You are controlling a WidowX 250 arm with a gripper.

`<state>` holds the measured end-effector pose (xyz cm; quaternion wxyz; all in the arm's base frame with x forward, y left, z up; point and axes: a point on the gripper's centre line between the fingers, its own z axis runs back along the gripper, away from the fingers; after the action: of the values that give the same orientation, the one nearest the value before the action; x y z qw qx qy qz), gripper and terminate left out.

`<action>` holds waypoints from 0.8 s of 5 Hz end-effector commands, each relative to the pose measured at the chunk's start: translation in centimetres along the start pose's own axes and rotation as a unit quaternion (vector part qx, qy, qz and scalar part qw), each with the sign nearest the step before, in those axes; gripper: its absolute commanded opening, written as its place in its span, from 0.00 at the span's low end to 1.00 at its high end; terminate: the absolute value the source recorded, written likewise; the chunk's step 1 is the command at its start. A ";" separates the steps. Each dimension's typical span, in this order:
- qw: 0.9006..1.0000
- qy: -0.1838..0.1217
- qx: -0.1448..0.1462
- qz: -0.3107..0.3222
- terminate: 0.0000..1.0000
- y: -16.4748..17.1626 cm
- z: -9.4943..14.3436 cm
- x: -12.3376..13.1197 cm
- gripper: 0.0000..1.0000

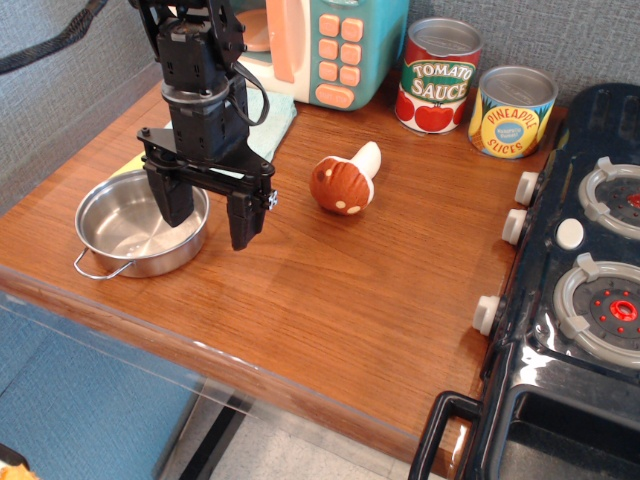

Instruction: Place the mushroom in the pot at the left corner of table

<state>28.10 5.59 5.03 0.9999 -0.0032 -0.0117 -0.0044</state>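
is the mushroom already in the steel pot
No, the reddish-brown spotted toy mushroom lies on its side on the wood table, right of the shiny steel pot.

The black arm is reaching down from the upper left, its tool pointing straight downward (both fingers spread wide apart) and gripping nothing.
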 end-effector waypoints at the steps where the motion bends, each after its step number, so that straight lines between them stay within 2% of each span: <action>1: 1.000 0.000 0.000 0.000 0.00 0.0 0.0 0.0 1.00; 3: 0.998 -0.036 0.042 -0.029 0.00 -3.1 3.9 3.5 1.00; 4: 0.997 -0.049 0.048 -0.046 0.00 -4.7 4.5 5.7 1.00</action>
<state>33.35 0.80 8.25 0.9972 0.0413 -0.0393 -0.0482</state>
